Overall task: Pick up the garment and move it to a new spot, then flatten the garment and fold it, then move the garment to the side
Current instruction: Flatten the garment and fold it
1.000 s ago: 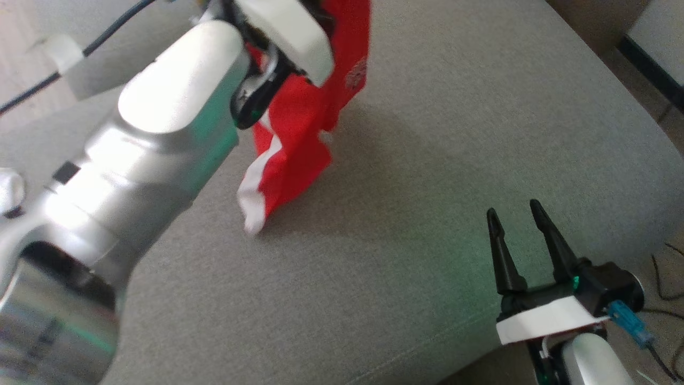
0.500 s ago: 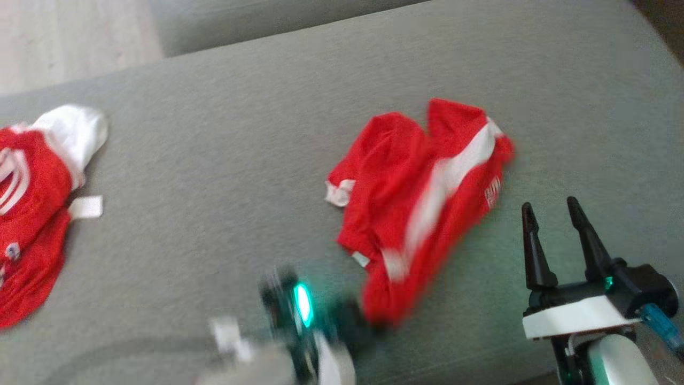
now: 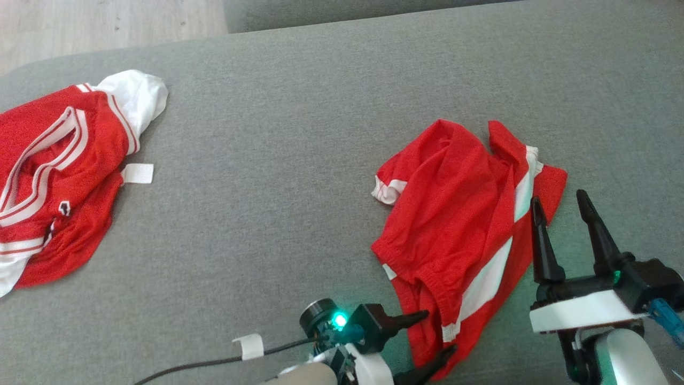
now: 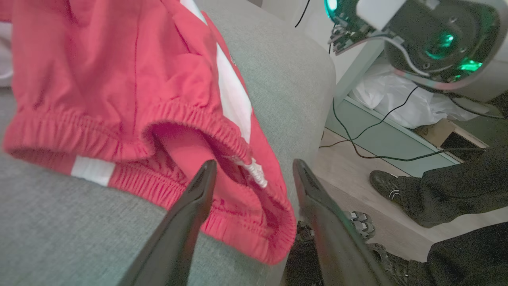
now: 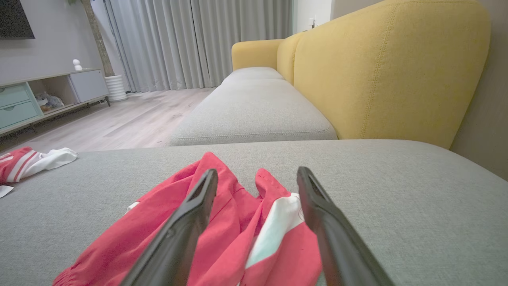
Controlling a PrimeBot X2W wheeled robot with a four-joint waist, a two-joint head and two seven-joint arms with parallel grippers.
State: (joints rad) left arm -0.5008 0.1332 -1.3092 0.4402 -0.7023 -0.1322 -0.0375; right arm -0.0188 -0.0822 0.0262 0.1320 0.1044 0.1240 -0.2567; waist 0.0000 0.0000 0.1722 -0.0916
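1. Red-and-white spare clothing (image 3: 53,176) is lying at the grey cushion's (image 3: 267,133) far left, cut off by the frame edge, with a white tag (image 3: 138,173) just beside it. The head camera has swung since a second ago, so this corner is newly showing.
2. The left gripper (image 3: 438,332) is standing released, jaws wide apart at the elastic waistband. A second ago it was clenched on the cloth, dangling it in the air.
3. The garment (image 3: 459,214) is now lying crumpled on the cushion's right half, near the front edge, waistband towards the robot.
4. The right gripper (image 3: 558,198) is staying wide open and empty at the garment's right edge, its fingers hiding part of the red cloth beside the white stripe.
5. The left arm is being cut off by the bottom edge. Whether its fingertips (image 4: 206,171) are touching the cloth, I cannot tell.
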